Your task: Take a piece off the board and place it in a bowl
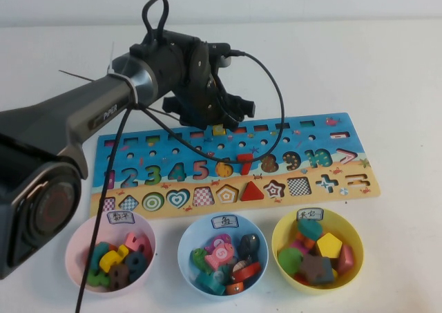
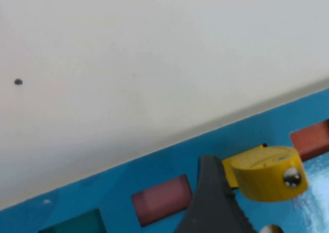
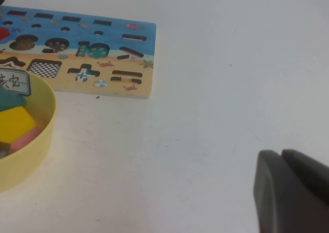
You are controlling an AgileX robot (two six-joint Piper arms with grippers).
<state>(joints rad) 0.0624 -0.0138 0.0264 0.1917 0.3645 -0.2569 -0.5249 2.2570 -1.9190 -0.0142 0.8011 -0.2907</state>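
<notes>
The long blue-and-sandy board (image 1: 304,130) lies across the middle of the table. My left gripper (image 1: 218,125) hangs over its far row of slots, open around the small yellow piece (image 1: 218,129). In the left wrist view the piece (image 2: 267,174) sits tilted on the board, beside one dark finger (image 2: 212,202); the other finger is out of frame. The light blue bowl (image 1: 183,240), with a white label on its rim, stands in front of the board, holding several pieces. My right gripper (image 3: 281,156) is shut over bare table to the right of the board (image 3: 77,48), holding nothing.
A pink bowl (image 1: 71,247) stands left of the blue one and a yellow bowl (image 1: 359,247) right of it, both holding several pieces. Red bottoms show in the empty slots beside the yellow one. The left arm's black cable (image 1: 276,99) loops over the board.
</notes>
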